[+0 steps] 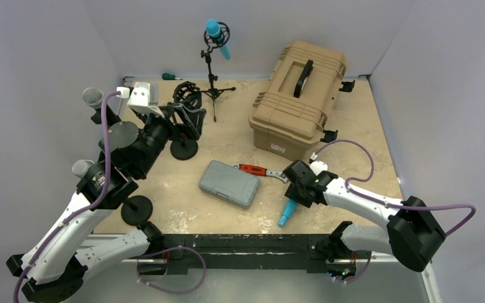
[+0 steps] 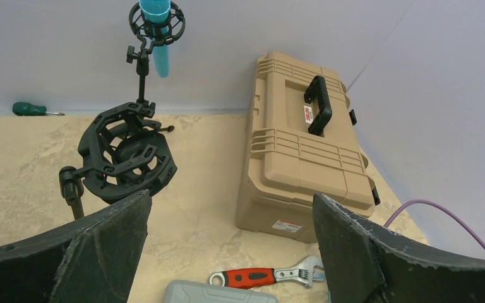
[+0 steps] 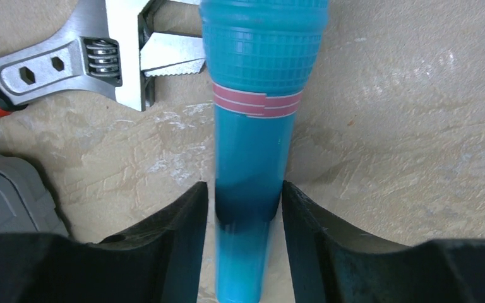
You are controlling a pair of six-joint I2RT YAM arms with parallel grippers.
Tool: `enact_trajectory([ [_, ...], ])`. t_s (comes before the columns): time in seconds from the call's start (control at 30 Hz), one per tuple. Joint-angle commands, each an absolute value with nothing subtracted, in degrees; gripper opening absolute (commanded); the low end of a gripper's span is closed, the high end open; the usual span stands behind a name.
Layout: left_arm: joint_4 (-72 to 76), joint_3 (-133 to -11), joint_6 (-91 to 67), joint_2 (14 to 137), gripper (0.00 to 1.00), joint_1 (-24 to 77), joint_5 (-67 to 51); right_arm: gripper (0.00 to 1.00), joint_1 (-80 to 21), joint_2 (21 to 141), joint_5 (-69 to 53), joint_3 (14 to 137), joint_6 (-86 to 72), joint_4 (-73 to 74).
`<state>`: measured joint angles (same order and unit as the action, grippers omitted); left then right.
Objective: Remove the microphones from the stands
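Note:
A blue microphone with pink bands lies on the table between my right gripper's fingers; a thin gap shows at the left finger, so the jaws stand slightly open around it. In the top view it lies near the front edge under my right gripper. My left gripper is wide open and empty, next to an empty black shock-mount stand. A second blue microphone sits in a shock mount on a tripod stand at the back; it also shows in the left wrist view.
A tan toolbox stands at the back right. A red-handled wrench and a grey case lie mid-table. Two grey microphones on round-base stands are by the left wall. A green screwdriver lies at the back.

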<state>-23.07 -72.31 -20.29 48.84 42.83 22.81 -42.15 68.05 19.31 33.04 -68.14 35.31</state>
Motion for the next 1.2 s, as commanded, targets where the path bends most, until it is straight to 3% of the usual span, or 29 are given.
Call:
enact_trajectory([
  [0.0, -20.1, -72.2, -19.2, 48.3, 0.95, 43.0, 23.5, 0.52, -42.0, 65.8, 19.7, 33.5, -67.9, 33.1],
  [0.13, -20.1, -72.2, -19.1, 48.3, 0.95, 43.0, 23.5, 0.70, -42.0, 63.3, 20.7, 33.8, -68.2, 34.5],
  [0.47, -20.0, -72.2, -18.0, 48.2, 0.95, 43.0, 24.6, 0.82, -42.0, 57.5, 25.2, 37.1, -67.8, 41.4],
  [0.7, -19.7, -72.2, -16.6, 47.7, 0.96, 43.0, 26.6, 0.88, -41.9, 53.5, 27.1, 40.1, -66.3, 44.4],
  [0.97, -19.1, -72.4, -13.8, 47.7, 1.00, 43.0, 27.8, 0.90, -42.0, 51.6, 24.5, 44.3, -51.4, 38.8],
  [1.17, -18.6, -72.3, -11.1, 47.3, 1.00, 43.1, 30.4, 0.89, -42.1, 50.1, 8.9, 44.9, -39.5, 20.7],
])
